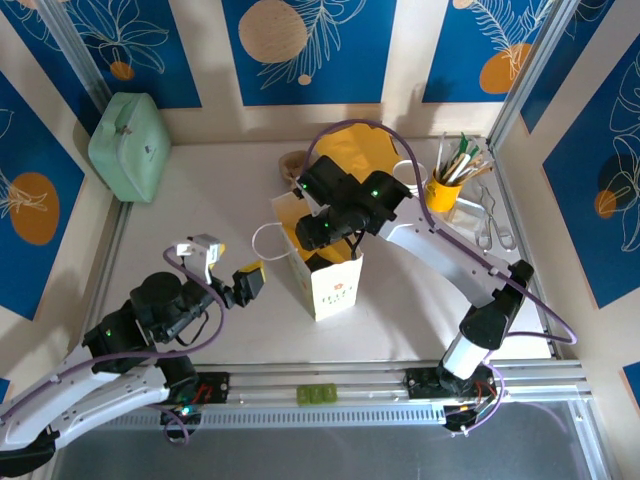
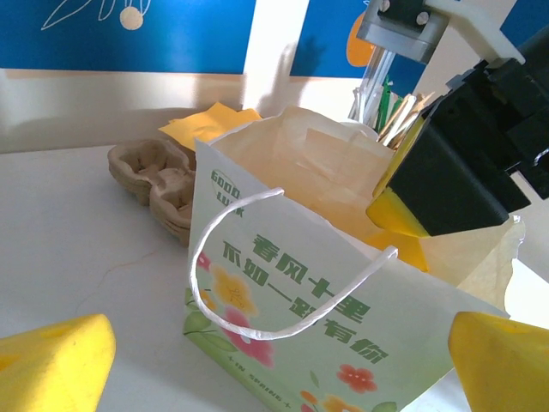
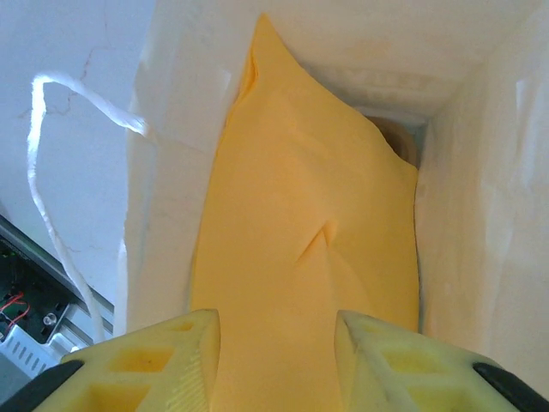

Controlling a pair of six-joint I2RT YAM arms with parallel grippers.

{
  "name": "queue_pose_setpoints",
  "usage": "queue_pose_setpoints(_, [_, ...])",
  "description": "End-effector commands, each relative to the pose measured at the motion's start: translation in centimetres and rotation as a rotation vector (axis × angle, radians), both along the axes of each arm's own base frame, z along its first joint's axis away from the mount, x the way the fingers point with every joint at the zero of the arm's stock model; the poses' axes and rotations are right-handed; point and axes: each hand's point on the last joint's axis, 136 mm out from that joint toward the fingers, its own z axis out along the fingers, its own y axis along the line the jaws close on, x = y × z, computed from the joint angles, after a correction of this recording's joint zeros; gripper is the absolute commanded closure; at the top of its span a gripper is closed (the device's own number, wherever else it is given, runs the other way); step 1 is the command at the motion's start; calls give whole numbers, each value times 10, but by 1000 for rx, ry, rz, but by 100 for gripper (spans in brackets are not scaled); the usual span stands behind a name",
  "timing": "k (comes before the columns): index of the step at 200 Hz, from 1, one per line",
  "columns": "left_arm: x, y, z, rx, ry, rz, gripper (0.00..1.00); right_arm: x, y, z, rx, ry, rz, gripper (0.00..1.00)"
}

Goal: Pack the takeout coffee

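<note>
Two robot arms stand bolted at the near edge of a pale table (image 1: 200,200). Nearest, the left gripper (image 1: 225,265) hovers just left of an upright paper bag (image 1: 335,285) printed with flowers. Its jaws are spread wide and hold nothing, probably ready to steady the bag.

The right arm arches over from the right and points the right gripper (image 3: 276,360) down into the bag's open mouth. Its yellow fingers are parted with nothing pinched between them. Below them a yellow sheet (image 3: 309,240), likely a napkin, lies along the inside.

The takeout coffee cannot be placed: a dim brownish shape deep beyond the sheet may be it, too hidden to tell.

Behind the bag sits a cardboard cup tray (image 2: 154,176). Farther right are a yellow cup (image 1: 443,192) of sticks and metal tongs (image 1: 490,225), and far left is a mint-green case (image 1: 130,145). Blue wall panels (image 1: 310,40) with painted fruit enclose the table.
</note>
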Motion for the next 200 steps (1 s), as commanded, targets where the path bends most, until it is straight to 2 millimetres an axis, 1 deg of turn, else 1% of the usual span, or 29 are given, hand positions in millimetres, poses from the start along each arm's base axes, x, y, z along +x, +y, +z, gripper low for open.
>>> queue_pose_setpoints(1, [0, 2, 2, 18, -12, 7, 1, -3, 0, 18, 33, -27, 10, 59])
queue_pose_setpoints(48, [1, 3, 4, 18, -18, 12, 1, -6, 3, 43, 125, -54, 37, 61])
queue_pose_setpoints(85, [1, 1, 5, 19, -16, 6, 1, 8, -4, 62, 161, -104, 5, 61])
queue_pose_setpoints(99, [1, 2, 5, 19, -15, 8, 1, 15, -7, 71, 160, -148, -7, 59])
queue_pose_setpoints(121, [0, 3, 5, 18, -15, 8, 1, 31, -15, 87, 166, -217, -45, 55])
queue_pose_setpoints(136, [0, 2, 4, 19, -12, 7, 1, 45, -22, 98, 166, -272, -84, 51])
queue_pose_setpoints(153, [0, 2, 3, 20, -7, 7, 1, 65, -36, 109, 144, -353, -154, 49])
queue_pose_setpoints(182, [0, 3, 1, 17, -4, 8, 1, 101, -63, 118, 144, -426, -282, 47])
queue_pose_setpoints(200, [0, 3, 1, 18, -4, 10, 1, 121, -73, 120, 167, -437, -337, 47])
